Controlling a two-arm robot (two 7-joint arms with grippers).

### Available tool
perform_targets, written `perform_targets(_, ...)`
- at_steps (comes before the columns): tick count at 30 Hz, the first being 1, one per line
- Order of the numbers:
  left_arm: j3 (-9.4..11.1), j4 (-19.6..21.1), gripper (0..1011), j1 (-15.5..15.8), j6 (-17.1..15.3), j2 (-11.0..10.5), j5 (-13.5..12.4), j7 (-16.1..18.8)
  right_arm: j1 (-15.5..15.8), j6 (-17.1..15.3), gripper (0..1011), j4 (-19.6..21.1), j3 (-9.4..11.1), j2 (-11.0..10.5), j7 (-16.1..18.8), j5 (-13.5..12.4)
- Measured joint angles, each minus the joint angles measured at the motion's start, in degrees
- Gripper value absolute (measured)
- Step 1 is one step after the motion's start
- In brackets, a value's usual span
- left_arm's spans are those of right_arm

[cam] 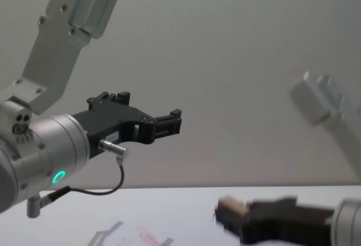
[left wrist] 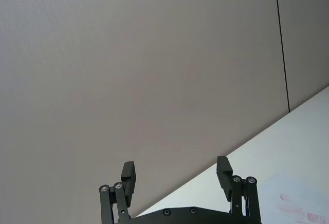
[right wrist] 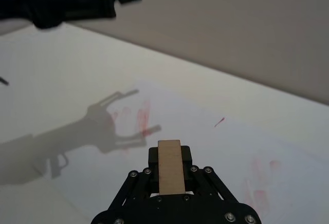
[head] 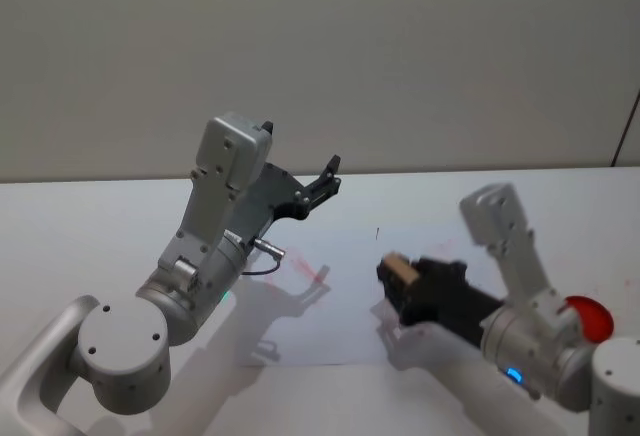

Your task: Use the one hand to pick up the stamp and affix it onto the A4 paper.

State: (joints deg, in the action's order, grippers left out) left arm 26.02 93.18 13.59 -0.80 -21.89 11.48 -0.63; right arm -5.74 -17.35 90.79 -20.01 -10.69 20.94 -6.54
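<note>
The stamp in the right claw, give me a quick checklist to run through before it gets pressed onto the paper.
1. Grip: small pale tan blocky stamp clamped between the fingers of the right claw: ok.
2. Position: stamp held over the right part of the flat white A4 paper: ok.
3. Contact with the sheet: not ok; the stamp hangs above it.
4. Inked face pointing down: cannot tell.
5. Landing spot: the faint red ink smudges lie left and right of the stamp: ok.
6. Left claw raised, open, away from the stamp: ok.
</note>
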Motion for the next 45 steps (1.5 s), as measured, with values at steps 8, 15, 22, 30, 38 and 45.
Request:
perform_targets(8,0.0,0.0,1001,0.0,0.0,0.0,0.0,0.0,0.21,0.53,219,6.46,2.63,-1.68,-2.79,-4.96)
perform_targets(15,0.0,0.0,1001,0.0,0.0,0.0,0.0,0.0,2.39,0.11,219,10.87,5.39,-4.72,-6.08,-8.7)
perform_targets(22,0.0,0.0,1001,0.0,0.0,0.0,0.0,0.0,6.69,-1.15,219,13.98,8.63,-9.25,-9.92,-11.85)
perform_targets(30,0.0,0.0,1001,0.0,0.0,0.0,0.0,0.0,10.16,-1.74,219,14.58,11.01,-12.93,-12.35,-12.83)
perform_targets(38,0.0,0.0,1001,0.0,0.0,0.0,0.0,0.0,10.92,-1.62,219,13.5,12.1,-14.73,-12.87,-12.08)
perform_targets(45,0.0,0.0,1001,0.0,0.0,0.0,0.0,0.0,10.87,-1.7,219,12.39,12.33,-15.27,-12.73,-11.07)
